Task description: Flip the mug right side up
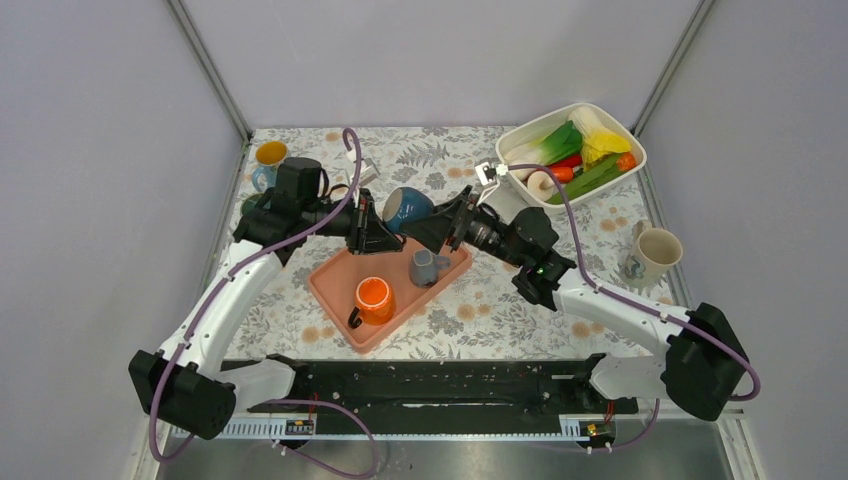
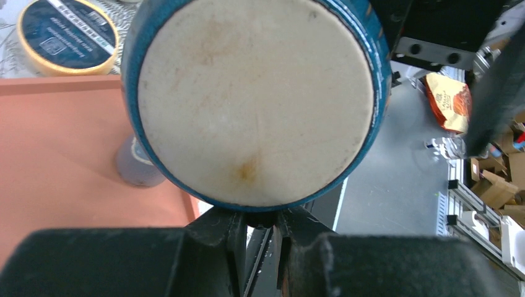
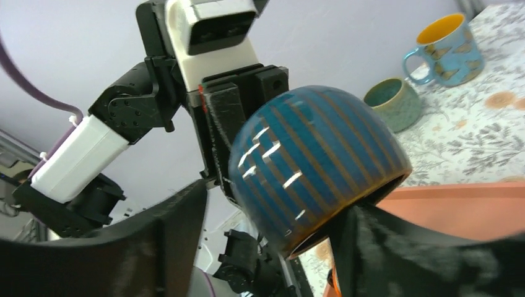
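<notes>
The blue striped mug (image 1: 408, 205) hangs in the air over the far edge of the orange tray (image 1: 330, 290), tilted on its side. Its cream base (image 2: 254, 99) faces the left wrist camera. Its mouth points down toward my right gripper. My left gripper (image 1: 383, 228) is shut at the mug's lower edge (image 2: 260, 226) on a dark part that looks like the handle. My right gripper (image 3: 275, 207) is open around the mug (image 3: 316, 167): one finger (image 3: 377, 247) is at the rim, the other (image 3: 161, 241) stands apart from the wall.
On the tray stand an orange mug (image 1: 373, 300) and a small grey mug (image 1: 428, 267). A butterfly mug (image 1: 268, 160) and a teal cup (image 3: 393, 102) sit at the back left. A white bin (image 1: 640, 150) of toy vegetables is at the back right, with a beige mug (image 1: 655, 252) at the right.
</notes>
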